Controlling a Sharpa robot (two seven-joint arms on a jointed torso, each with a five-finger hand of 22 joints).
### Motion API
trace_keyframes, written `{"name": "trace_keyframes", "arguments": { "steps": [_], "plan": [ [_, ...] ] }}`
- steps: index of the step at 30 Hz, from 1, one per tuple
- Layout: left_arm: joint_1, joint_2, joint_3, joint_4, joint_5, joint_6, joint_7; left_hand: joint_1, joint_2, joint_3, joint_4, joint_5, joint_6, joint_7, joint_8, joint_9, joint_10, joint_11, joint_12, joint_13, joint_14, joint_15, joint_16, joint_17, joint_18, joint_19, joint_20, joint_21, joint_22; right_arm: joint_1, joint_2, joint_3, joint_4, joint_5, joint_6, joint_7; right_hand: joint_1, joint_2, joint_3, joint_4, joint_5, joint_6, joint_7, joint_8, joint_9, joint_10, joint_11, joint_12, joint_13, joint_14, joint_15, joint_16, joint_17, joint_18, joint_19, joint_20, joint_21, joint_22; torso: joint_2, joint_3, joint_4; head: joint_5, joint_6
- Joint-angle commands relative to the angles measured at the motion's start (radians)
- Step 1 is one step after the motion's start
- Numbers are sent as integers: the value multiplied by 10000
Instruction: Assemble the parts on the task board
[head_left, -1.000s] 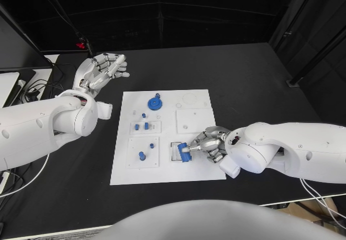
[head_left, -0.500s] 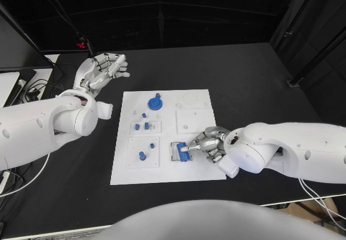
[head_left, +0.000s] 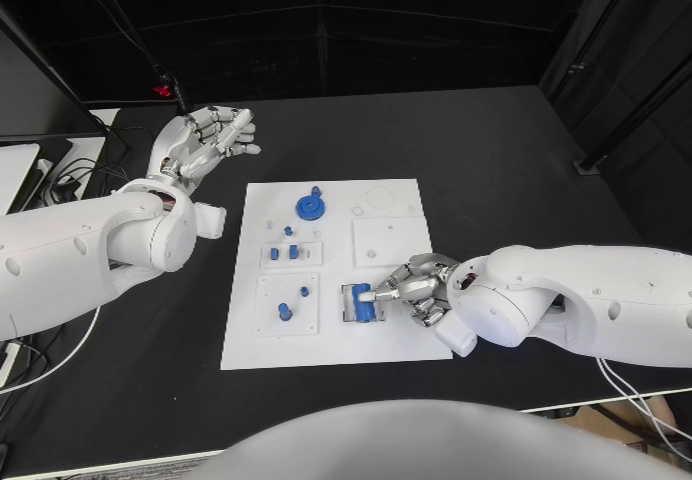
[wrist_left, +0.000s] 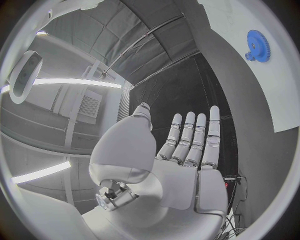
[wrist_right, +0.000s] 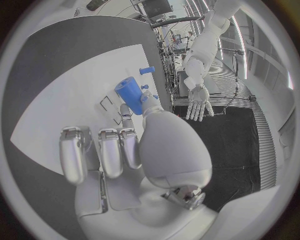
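Observation:
The white task board (head_left: 389, 198) lies in the middle of the black table. My right hand (head_left: 415, 290) is at the board's near right part and pinches a blue cylindrical part (head_left: 364, 303) over a rectangular slot; the right wrist view shows this blue part (wrist_right: 130, 95) between thumb and a fingertip (wrist_right: 147, 102). A blue gear (head_left: 312, 208) sits at the board's far side, with small blue pegs (head_left: 289, 252) and more blue pieces (head_left: 284, 312) on the left plates. My left hand (head_left: 209, 138) is raised beyond the board's far left corner, fingers straight and apart, holding nothing.
In the left wrist view the blue gear (wrist_left: 257, 45) shows on the board (wrist_left: 250, 90), well away from my left hand (wrist_left: 187, 150). Black table surrounds the board. A dark frame post (head_left: 588, 160) stands at the far right.
The right hand has shifted the blue part slightly to the left over the slot. The left hand has stayed where it was.

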Motion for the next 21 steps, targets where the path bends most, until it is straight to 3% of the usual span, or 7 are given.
{"name": "trace_keyframes", "arguments": {
  "steps": [1, 15, 21],
  "plan": [
    [15, -10, 6, 16, 3, 69, 37, 5, 72, -61, -24, 60, -40, 1097, 40, -11, -70, -19, 36, -11, -48, -49, 40, -11, -75, 25, 11, 35, 11, 16, 14, 3, 9, -97, -29, -72, -90, 13, -60, -14, 26, -28, 52, -50, -7, 1058, -9, 24, 2612, 1038, -16, 25, 2634, -74, 1059, -26, 33, 2634, 2, 0, 3, 6, -2],
    [15, 0, 6, 12, 3, 74, 37, 25, 88, -75, -27, 78, -46, 1097, 58, -16, -74, -19, 55, -13, -52, -50, 54, -16, -74, 22, 11, 44, 13, 16, 58, 3, -14, -650, 177, -530, -302, -54, -215, 129, -17, -18, 68, -115, 16, 1058, 5, 24, 2612, 1038, -26, 25, 2634, -74, 1059, -31, 33, 2634, 1, 3, 5, 12, -2],
    [15, -4, 6, 15, 3, 75, 36, 48, 110, -87, -27, 139, -54, 1097, 77, -21, -82, -19, 74, -16, -58, -50, 68, -21, -74, 19, 11, 54, 15, 16, 83, 3, -20, -922, 179, -666, -646, -31, -609, 494, -776, 78, 85, -199, 79, 1058, 20, 24, 2612, 1038, -25, 25, 2634, -74, 1059, -34, 33, 2634, -4, -3, 2, 30, -2]
  ]
}}
